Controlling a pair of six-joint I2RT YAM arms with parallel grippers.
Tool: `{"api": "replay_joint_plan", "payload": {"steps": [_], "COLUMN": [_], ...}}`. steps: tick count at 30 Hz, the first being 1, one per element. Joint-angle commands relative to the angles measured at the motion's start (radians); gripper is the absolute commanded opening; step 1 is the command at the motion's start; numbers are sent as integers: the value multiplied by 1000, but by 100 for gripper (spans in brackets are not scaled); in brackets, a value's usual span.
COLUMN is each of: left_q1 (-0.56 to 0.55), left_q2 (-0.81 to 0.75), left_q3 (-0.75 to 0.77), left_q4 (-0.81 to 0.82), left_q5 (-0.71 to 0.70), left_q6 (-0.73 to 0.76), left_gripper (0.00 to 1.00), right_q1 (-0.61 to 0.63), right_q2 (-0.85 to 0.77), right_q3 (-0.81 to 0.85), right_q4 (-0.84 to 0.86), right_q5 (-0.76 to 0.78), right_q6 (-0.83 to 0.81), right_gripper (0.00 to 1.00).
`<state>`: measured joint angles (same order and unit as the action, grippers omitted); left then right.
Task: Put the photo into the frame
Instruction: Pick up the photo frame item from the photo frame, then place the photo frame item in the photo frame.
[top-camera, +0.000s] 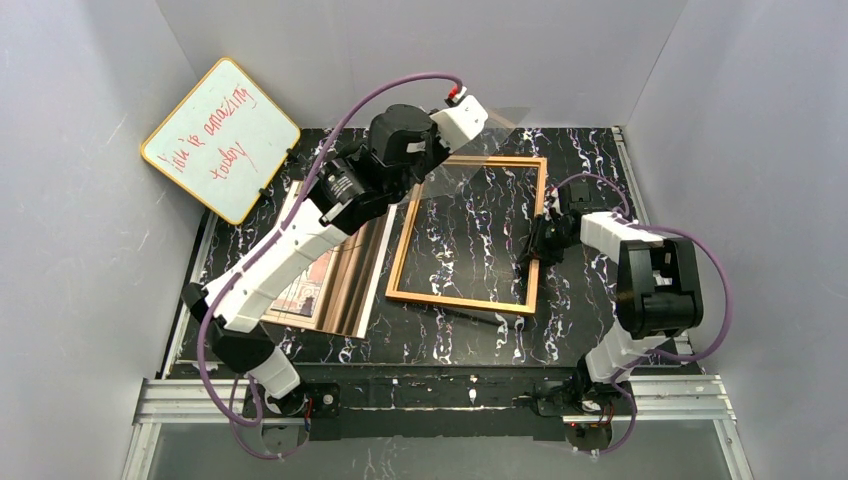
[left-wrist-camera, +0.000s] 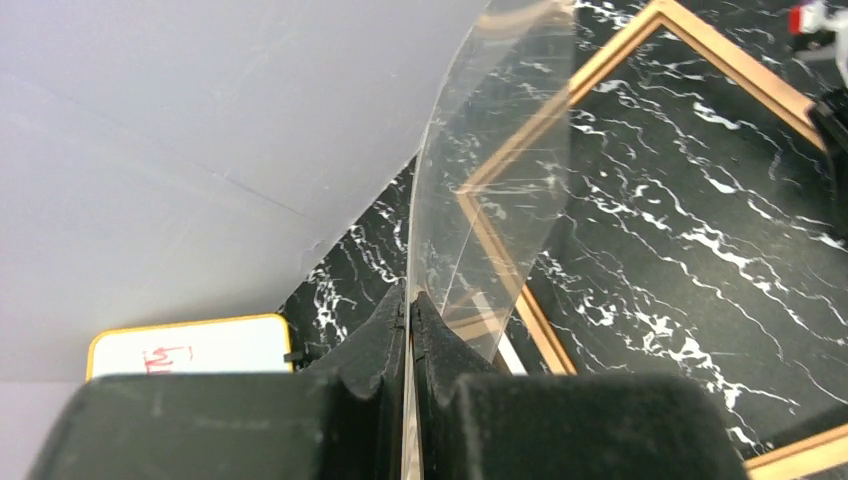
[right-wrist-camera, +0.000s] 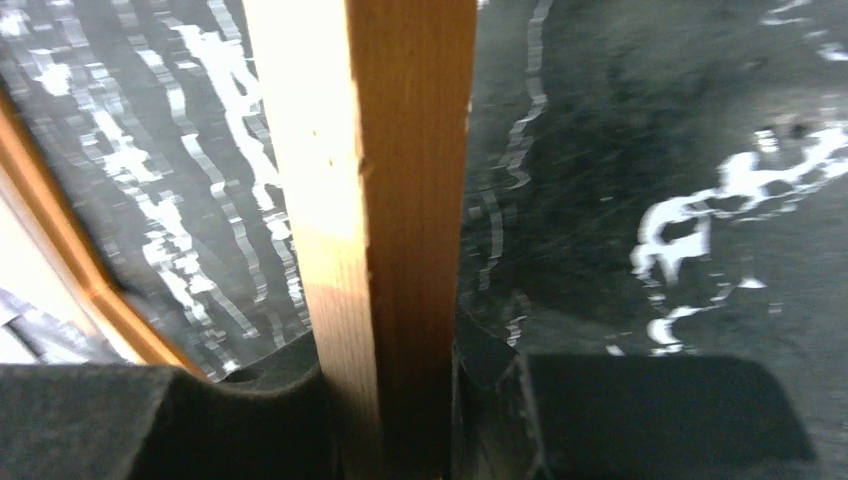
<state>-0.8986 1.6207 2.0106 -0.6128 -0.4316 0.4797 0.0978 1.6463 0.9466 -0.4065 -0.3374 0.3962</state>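
The orange-brown wooden frame (top-camera: 462, 299) lies flat in the middle of the black marble table, and the table shows through it. My right gripper (top-camera: 537, 241) is shut on the frame's right rail (right-wrist-camera: 380, 200), one finger on each side. My left gripper (top-camera: 458, 128) is shut on the edge of the clear pane (left-wrist-camera: 500, 180) and holds it tilted up above the frame's far left corner (left-wrist-camera: 610, 65). The photo (top-camera: 305, 290) lies on the table left of the frame, mostly hidden under my left arm.
A yellow-edged whiteboard (top-camera: 220, 140) with red writing leans in the far left corner and also shows in the left wrist view (left-wrist-camera: 190, 345). The photo has brown stripes on the side toward the frame. Grey walls close in three sides.
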Motion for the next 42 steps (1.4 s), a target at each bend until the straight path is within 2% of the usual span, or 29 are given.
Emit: {"api": "replay_joint_plan", "payload": {"steps": [1,7,15,17,18,19,22,24,28,30,32,36,38,42], "left_q1": [3,3,2,2,2,2,2,3,1,2,3,-12,-39,-126], "left_q2": [-110,-117,-112,-109,-105,-102,-94,-84,-45,-44,-71,-185,-230,-298], "left_q3": [-93,-139,-141,-137,-132,-128,-116,-104,-35,-41,-114,-397,-536,-761], "left_q4": [218,241,240,241,244,252,305,364,425,472,535,723,747,696], "left_q5": [-119,-126,-123,-129,-133,-140,-169,-175,-165,-156,-145,-101,-85,-51], "left_q6": [25,13,13,14,17,21,65,117,187,218,255,372,418,366], "left_gripper": [0,0,0,0,0,0,0,0,0,0,0,0,0,0], "right_q1": [-7,-6,6,6,5,6,3,-7,-42,-57,-59,-59,-59,-59], "right_q2": [44,117,119,98,75,53,-29,-64,-81,-83,-116,-220,-252,-280], "right_q3": [57,106,112,118,122,129,156,189,247,268,256,182,149,72], "right_q4": [-38,-79,-90,-87,-85,-83,-53,-48,-3,-23,-13,114,171,263], "right_q5": [176,266,376,391,393,394,344,224,-45,-94,-100,-155,-194,-250], "right_q6": [-116,-168,-137,-114,-99,-81,18,131,184,202,219,314,375,474], "right_gripper": [22,35,68,81,94,98,99,99,99,99,99,99,99,99]}}
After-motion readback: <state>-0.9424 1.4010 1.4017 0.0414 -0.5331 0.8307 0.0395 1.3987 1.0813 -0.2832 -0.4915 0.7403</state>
